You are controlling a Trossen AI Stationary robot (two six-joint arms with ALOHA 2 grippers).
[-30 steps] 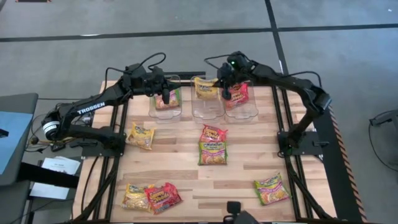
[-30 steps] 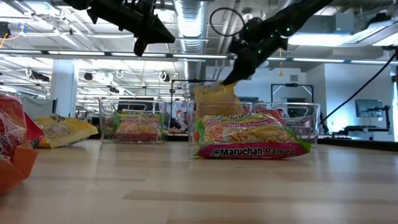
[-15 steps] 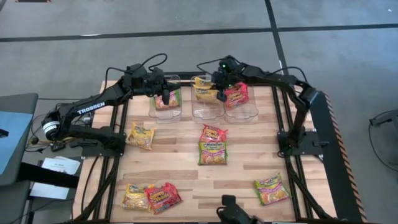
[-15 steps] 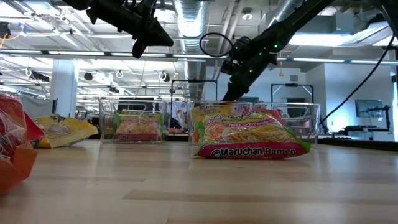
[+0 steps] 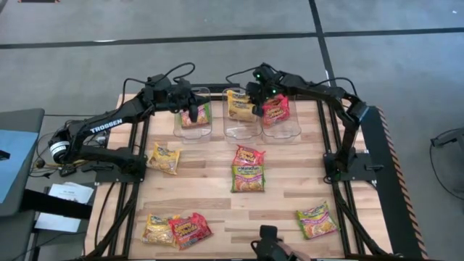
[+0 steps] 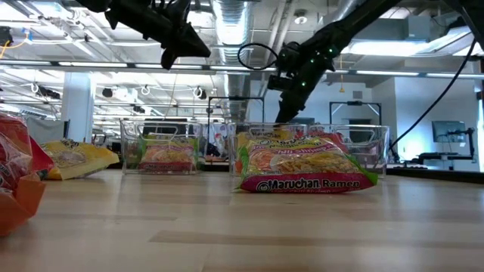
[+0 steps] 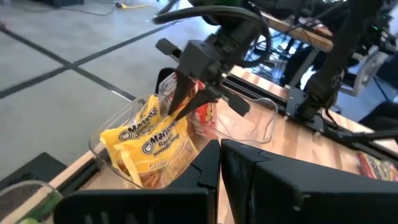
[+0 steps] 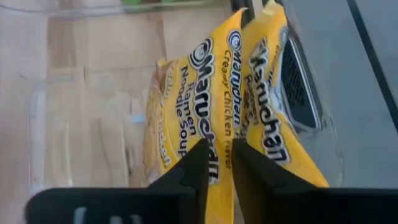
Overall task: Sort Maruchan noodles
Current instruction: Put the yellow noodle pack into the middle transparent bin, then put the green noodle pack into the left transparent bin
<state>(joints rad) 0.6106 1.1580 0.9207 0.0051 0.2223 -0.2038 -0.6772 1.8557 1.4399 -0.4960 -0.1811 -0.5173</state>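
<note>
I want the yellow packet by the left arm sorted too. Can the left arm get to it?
Probably yes. The yellow packet lies alone on bare table near the left arm's base, nothing on it. The left gripper, shut, hovers over the left bin.

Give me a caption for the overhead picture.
Right gripper above the middle bin, which holds yellow noodle packets; more packets lie on the table.

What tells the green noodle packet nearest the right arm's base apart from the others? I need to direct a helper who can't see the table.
Start at the wooden table and go to its front corner on the right arm's side. The green-edged packet lies there flat and tilted. It is the only packet in that corner, lying alone, while the other green one sits mid-table touching a red packet.
</note>
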